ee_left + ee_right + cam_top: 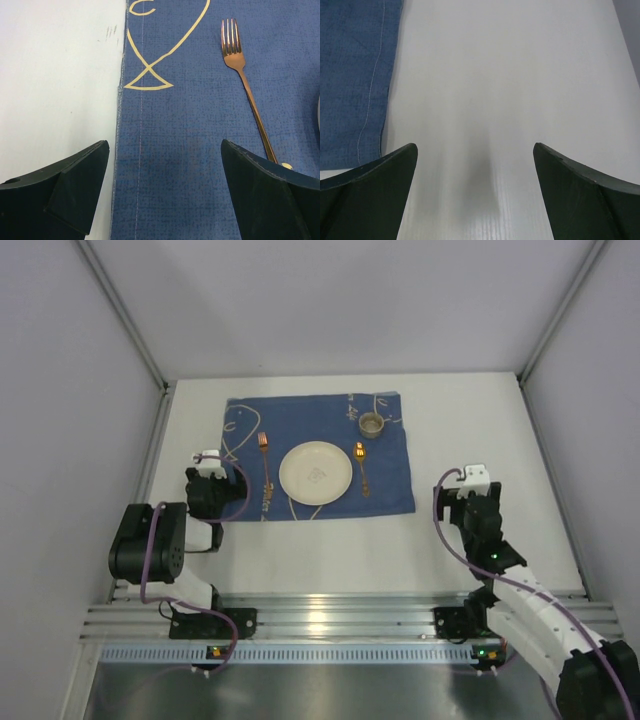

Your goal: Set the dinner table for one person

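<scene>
The dinner table (300,550) fills the middle of the top view, a wide white surface. The blue cloth (300,415) lies flat on its far half. On to the arms: the left gripper (164,145) hangs over the cloth's left edge, fingers spread wide with nothing between them. The right gripper (474,146) is spread just as wide over bare white tabletop, with the cloth's edge in the upper left of its wrist view.

In the centre of the cloth sits a round cream plate (316,472). A copper fork (266,465) lies just left of it, tines pointing to the top of the frame. A matching spoon (361,468) lies just right of it. A small metal cup (371,424) stands by the cloth's upper right corner.
</scene>
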Action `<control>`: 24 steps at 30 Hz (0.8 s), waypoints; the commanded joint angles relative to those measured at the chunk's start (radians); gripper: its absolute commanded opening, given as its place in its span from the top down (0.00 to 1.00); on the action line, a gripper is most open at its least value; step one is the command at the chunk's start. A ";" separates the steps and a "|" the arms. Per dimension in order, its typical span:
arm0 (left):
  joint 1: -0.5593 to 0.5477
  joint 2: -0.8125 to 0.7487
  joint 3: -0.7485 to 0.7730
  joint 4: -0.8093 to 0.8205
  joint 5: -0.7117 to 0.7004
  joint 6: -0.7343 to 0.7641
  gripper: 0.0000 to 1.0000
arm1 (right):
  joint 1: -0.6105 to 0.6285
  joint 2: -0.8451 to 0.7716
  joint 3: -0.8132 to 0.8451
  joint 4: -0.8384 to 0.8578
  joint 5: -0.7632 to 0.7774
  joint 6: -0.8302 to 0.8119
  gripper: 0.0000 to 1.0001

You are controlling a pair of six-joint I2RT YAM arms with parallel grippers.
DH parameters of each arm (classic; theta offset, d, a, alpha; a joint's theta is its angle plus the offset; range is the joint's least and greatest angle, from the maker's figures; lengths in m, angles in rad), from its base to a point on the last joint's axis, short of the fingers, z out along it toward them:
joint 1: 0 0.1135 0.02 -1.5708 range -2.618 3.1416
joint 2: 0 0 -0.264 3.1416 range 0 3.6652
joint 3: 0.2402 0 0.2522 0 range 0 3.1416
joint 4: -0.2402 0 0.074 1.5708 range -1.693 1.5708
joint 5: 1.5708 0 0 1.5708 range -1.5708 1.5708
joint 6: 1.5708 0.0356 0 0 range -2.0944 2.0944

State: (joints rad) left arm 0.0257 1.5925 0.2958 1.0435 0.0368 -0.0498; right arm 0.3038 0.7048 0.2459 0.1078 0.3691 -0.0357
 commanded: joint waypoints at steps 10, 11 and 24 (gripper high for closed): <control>0.005 -0.022 0.016 0.058 0.017 -0.004 0.02 | -0.170 0.480 -0.042 0.779 -0.212 -0.038 0.00; 0.005 -0.020 0.016 0.058 0.017 -0.004 0.01 | -0.184 0.516 -0.028 0.882 -0.267 -0.039 0.00; 0.005 -0.020 0.016 0.058 0.015 -0.005 0.02 | -0.328 0.745 0.004 1.063 -0.426 0.007 0.00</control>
State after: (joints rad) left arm 0.0257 1.5925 0.2958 1.0435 0.0368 -0.0498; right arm -0.0219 1.4540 0.2134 1.0534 -0.0074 -0.0414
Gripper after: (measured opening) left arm 0.985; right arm 0.996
